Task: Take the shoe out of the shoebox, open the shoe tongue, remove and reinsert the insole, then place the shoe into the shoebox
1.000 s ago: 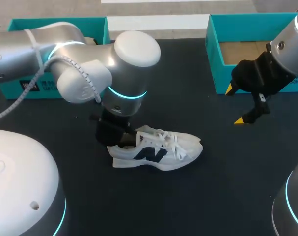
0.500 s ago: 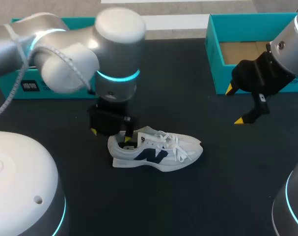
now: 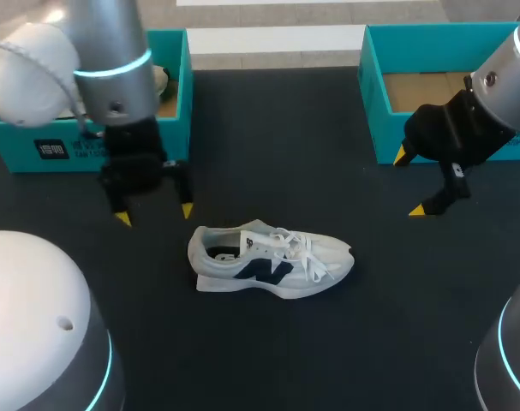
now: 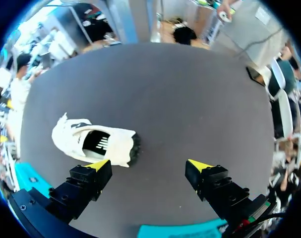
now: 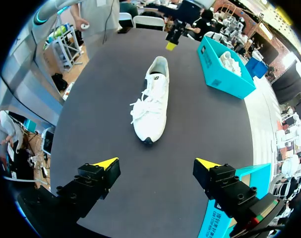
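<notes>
- Left gripper [image 3: 154, 214] hangs released over the desk [image 3: 277, 137], its yellow-tipped fingers spread wide with nothing between them, just beside the heel of the shoe [image 3: 272, 261].
- Right gripper [image 3: 409, 182] is likewise released and empty, poised above the dark desk in front of the right shoebox [image 3: 371, 86] and well apart from the shoe.
- Two teal shoeboxes stand at the far side of the desk, the left shoebox [image 3: 88, 145] behind the left gripper and the right shoebox at the opposite corner, its brown cardboard floor showing.
- Seen from the right wrist, the left shoebox holds a second white shoe [image 5: 228, 60].
- Out of both boxes, the white shoe with a dark side mark sits upright on its sole in the middle of the desk, between the two arms, heel toward the left gripper and toe toward the right side.
- Its white laces lie loose across the top.
- From the left wrist, the heel opening faces the camera and a dark insole [image 4: 96, 143] shows inside, the shoe lying ahead of one finger rather than between the pair.
</notes>
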Controlling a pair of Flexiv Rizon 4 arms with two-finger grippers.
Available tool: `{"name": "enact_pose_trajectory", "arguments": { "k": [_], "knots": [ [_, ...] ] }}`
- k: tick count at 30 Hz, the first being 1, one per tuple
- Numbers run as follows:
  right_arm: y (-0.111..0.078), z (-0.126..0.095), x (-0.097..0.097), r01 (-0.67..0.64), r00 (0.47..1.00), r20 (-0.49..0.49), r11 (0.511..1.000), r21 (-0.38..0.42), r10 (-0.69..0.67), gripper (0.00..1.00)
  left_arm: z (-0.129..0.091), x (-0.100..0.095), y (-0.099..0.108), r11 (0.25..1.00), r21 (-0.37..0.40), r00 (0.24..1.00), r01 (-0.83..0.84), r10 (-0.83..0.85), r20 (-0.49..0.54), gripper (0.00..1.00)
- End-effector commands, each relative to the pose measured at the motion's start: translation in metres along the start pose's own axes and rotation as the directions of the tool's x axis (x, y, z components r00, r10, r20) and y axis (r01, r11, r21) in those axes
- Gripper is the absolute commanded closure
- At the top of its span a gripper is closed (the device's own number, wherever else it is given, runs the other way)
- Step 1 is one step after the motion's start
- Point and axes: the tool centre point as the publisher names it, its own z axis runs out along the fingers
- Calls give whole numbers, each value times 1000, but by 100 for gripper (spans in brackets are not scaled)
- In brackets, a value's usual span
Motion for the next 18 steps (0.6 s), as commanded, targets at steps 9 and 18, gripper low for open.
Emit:
{"name": "enact_pose_trajectory", "arguments": {
  "k": [9, 18],
  "knots": [
    [0, 2, -1, -1, 1000, 0, 1000, 3, 1, 0, 2, 15, 3, 979, 156, 907, 131, -182, 378, 0],
    [0, 2, -1, -1, 1000, 0, 1000, 3, 1, 0, 2, 32, 10, 778, 544, 710, 314, -573, 409, 0]
  ]
}}
